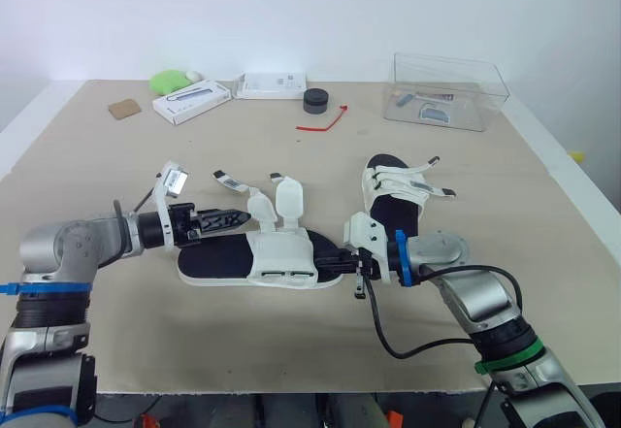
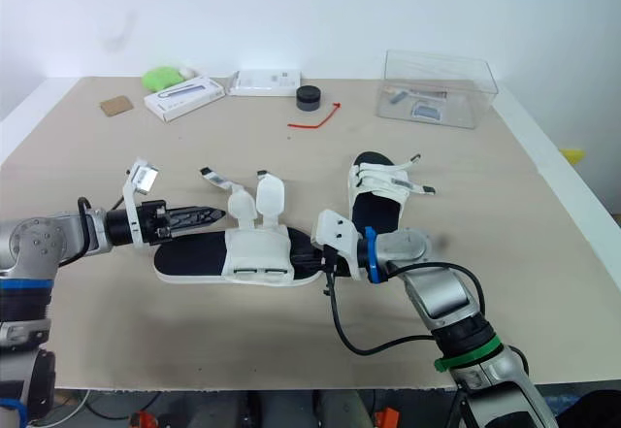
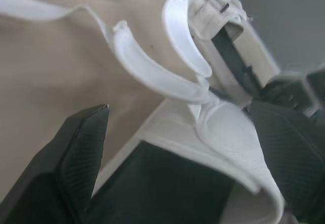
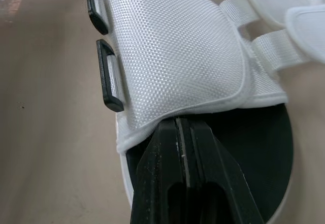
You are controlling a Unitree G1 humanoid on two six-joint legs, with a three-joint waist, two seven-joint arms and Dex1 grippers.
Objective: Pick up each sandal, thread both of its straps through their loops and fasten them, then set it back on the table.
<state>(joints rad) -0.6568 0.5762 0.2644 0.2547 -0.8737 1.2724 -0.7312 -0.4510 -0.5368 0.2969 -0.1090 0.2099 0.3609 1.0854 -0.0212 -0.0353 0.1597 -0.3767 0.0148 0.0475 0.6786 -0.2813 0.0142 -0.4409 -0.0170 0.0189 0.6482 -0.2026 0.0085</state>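
Sandal [image 1: 254,261] lies flat on the table [image 1: 291,341] with both straps [image 1: 233,184] loose and unthreaded, the left gripper [image 1: 241,219] spread about one end, the right gripper [image 4: 180,127] pinched together at the other; far sandal [image 1: 393,200] fastening unclear.

head stereo: down over table [image 1: 243,336] | wrists: close on shared sandal [image 4: 172,56]

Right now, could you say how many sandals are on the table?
2. The near sandal lies front and centre, straps open; the far sandal sits behind it, rightward.
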